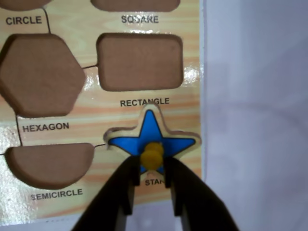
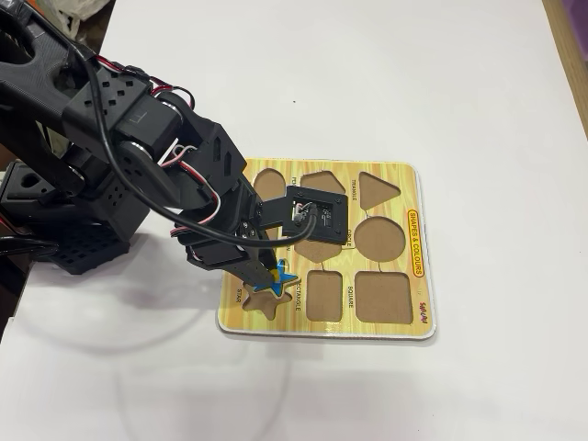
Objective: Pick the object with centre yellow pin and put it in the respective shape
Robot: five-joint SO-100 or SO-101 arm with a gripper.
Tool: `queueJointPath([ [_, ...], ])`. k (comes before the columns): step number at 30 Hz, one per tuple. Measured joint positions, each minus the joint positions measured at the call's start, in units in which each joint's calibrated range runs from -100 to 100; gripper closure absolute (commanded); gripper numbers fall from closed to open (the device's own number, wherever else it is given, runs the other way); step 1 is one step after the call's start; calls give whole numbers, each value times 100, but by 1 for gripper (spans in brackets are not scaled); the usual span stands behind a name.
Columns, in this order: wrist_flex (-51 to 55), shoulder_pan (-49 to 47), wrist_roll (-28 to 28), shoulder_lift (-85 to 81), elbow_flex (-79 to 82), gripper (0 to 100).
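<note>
Only one blue star, pincer clamping its yellow knob.

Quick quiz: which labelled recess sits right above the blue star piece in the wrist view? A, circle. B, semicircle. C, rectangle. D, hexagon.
C: in the wrist view the rectangle recess lies directly above the blue star piece, whose yellow knob sits between the fingers of the claw.

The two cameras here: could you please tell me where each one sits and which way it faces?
Wrist view: rides on the arm, looking down past the pincer at the star and board; only the black fingers show.
Fixed view: stands high above the table, looking down at the board and most of the arm.
Shared: star, board, pincer.
</note>
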Motion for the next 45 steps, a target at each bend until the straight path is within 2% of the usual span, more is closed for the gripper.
queueJointPath([
  [33, -26, 0, 16, 0, 72, 96],
  [45, -26, 299, 16, -9, 504, 96],
])
